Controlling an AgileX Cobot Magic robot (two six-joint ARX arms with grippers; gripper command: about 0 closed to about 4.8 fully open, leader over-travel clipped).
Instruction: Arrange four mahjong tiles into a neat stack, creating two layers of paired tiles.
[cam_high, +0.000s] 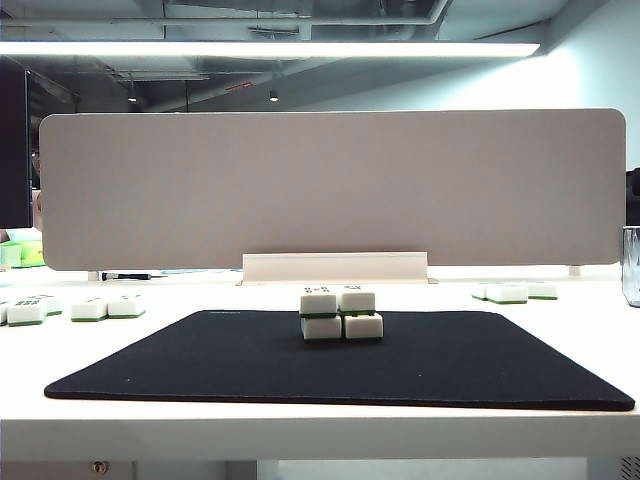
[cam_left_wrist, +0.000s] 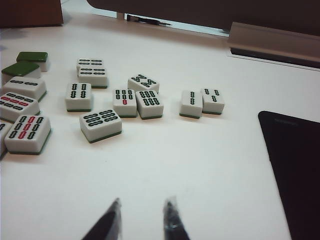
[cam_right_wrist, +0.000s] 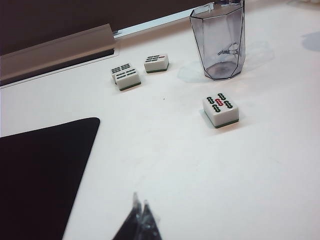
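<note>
The four mahjong tiles, white with green backs, stand as a two-layer stack (cam_high: 341, 313) at the far middle of the black mat (cam_high: 300, 370), two side by side with two on top. Neither arm appears in the exterior view. In the left wrist view my left gripper (cam_left_wrist: 143, 205) hangs over bare white table with its fingertips apart and nothing between them. In the right wrist view my right gripper (cam_right_wrist: 140, 202) is over the white table beside the mat's corner (cam_right_wrist: 35, 175), fingertips pressed together and holding nothing. The stack is out of sight in both wrist views.
Many loose tiles (cam_left_wrist: 100, 125) lie on the table left of the mat (cam_left_wrist: 295, 170). On the right are a clear cup (cam_right_wrist: 220, 45), a single tile (cam_right_wrist: 220, 110) and a few more tiles (cam_right_wrist: 127, 77). A grey divider panel (cam_high: 330, 185) stands behind the mat.
</note>
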